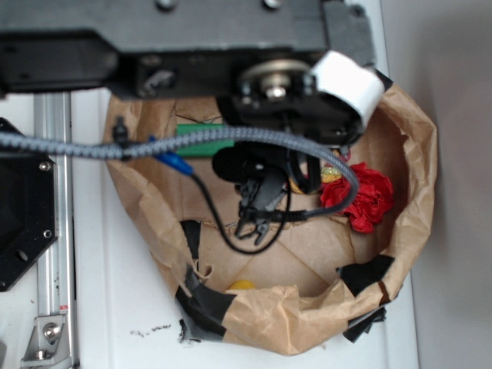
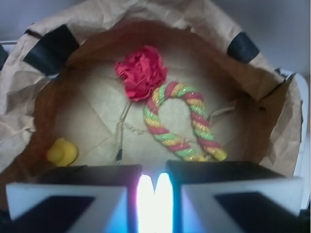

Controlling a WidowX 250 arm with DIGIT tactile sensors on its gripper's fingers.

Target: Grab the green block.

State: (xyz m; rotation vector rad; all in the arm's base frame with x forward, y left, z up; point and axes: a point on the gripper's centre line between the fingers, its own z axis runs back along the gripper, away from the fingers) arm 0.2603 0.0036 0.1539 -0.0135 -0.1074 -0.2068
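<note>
The green block [image 1: 201,138] lies flat at the back of the brown paper basket [image 1: 419,161]. My arm and a grey cable hide part of it. It is out of the wrist view. My gripper [image 1: 256,225] hangs over the middle of the basket floor, in front of and to the right of the block and apart from it. In the wrist view my gripper [image 2: 154,171] has its two black fingers close together, with only a thin bright slit between them and nothing held.
A red crumpled cloth flower [image 2: 142,73] and a red, yellow and green twisted rope [image 2: 182,124] lie on the basket floor ahead of the gripper. A small yellow duck [image 2: 62,151] sits near the wall. The basket's paper walls [image 2: 43,29] rise all round.
</note>
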